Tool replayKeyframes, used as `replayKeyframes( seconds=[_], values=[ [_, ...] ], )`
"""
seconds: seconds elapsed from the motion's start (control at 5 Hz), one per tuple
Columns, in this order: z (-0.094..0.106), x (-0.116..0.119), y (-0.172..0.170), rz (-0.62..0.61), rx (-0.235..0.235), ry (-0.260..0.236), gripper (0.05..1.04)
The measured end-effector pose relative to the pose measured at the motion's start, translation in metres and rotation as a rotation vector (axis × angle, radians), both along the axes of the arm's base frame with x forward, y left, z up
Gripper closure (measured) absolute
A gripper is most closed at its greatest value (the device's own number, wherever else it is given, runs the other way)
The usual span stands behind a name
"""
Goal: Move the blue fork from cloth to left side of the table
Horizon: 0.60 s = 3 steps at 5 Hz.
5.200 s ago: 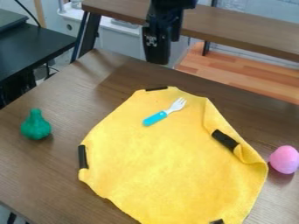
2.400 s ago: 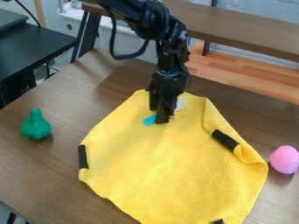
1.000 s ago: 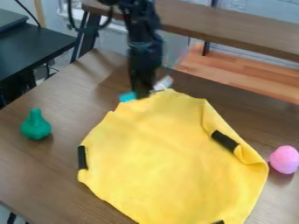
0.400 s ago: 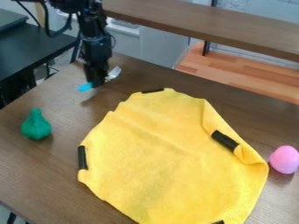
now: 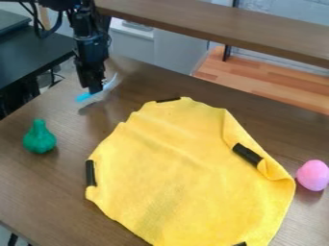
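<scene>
I have the black two-finger gripper point(image 5: 95, 91) at the end of the black arm hanging over the brown wooden table point(image 5: 38, 192), beyond the upper left edge of the yellow cloth point(image 5: 173, 163) as the camera view shows it, and apart from that cloth. Its fingers are closed on the middle of the small fork with the bright blue handle point(image 5: 84, 97), the only thing I have hold of. The handle pokes out on the left of the grip, and the pale head sticks out on the right, angled up the view. A dark shadow falls on the wood between the fork and the cloth, apart from the fork, so I read it as held clear of the tabletop. My cloth is spread out with a wavy left edge, and its right edge is folded over, with a black strip point(image 5: 246, 153) on the fold; another black strip point(image 5: 91, 173) sits at its left edge. Left of the cloth, on the bare wood, stands a green pear-shaped toy point(image 5: 40, 138), upright. A pink egg-shaped toy point(image 5: 313, 175) sits just beside the cloth's right corner.
</scene>
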State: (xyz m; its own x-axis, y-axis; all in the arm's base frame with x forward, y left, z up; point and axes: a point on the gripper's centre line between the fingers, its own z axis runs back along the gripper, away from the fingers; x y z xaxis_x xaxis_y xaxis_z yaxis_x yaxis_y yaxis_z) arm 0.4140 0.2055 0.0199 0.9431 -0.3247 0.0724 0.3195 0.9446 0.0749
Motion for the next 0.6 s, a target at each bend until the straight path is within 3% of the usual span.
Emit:
replayKeyframes(
  seconds=[0.2, 0.4, 0.6],
  values=[
    [-0.006, -0.009, -0.007, -0.051, -0.015, 0.002, 0.216],
    [0.025, -0.008, -0.015, -0.089, -0.022, -0.073, 0.078],
    [0.072, -0.016, -0.026, -0.113, -0.078, -0.159, 0.082]
  ],
)
